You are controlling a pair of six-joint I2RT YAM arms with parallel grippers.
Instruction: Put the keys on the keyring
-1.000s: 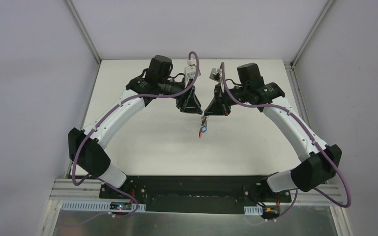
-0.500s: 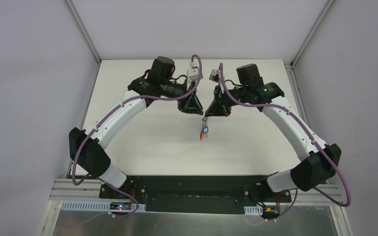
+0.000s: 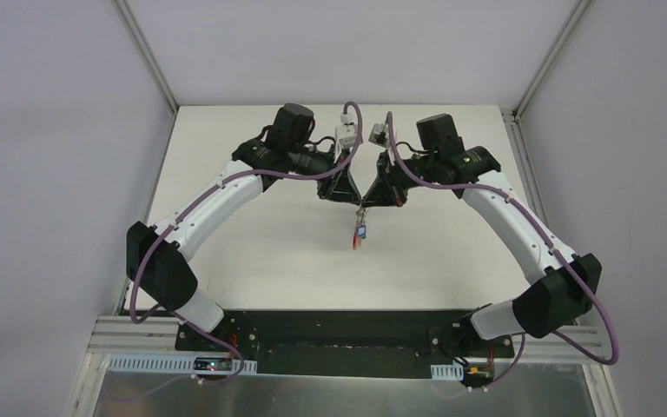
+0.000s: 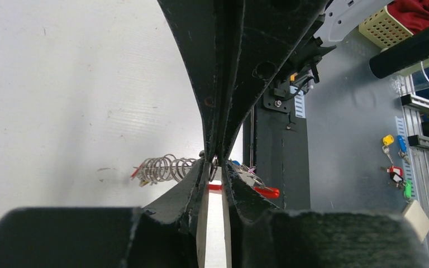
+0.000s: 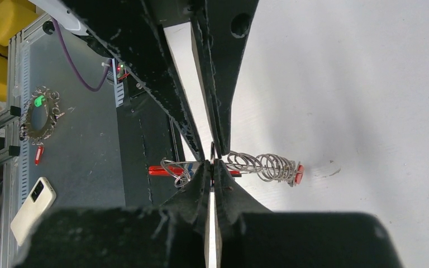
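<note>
R gripper (image 5: 212, 166): jaws fully closed, tips pinching a wire loop of the keyring (image 5: 263, 165); the coiled section runs sideways just past the tips. L gripper (image 4: 214, 167): tip-to-tip w/ R, jaws a narrow slit apart at the same loop; clamping can't be confirmed. Blue- and red-head keys (image 3: 360, 233) hang directly below both tips, table (image 3: 252, 252) beyond.

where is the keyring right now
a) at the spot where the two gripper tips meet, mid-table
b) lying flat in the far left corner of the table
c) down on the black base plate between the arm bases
a: the keyring hangs right where the left gripper and the right gripper come tip to tip over the middle of the table.
</note>
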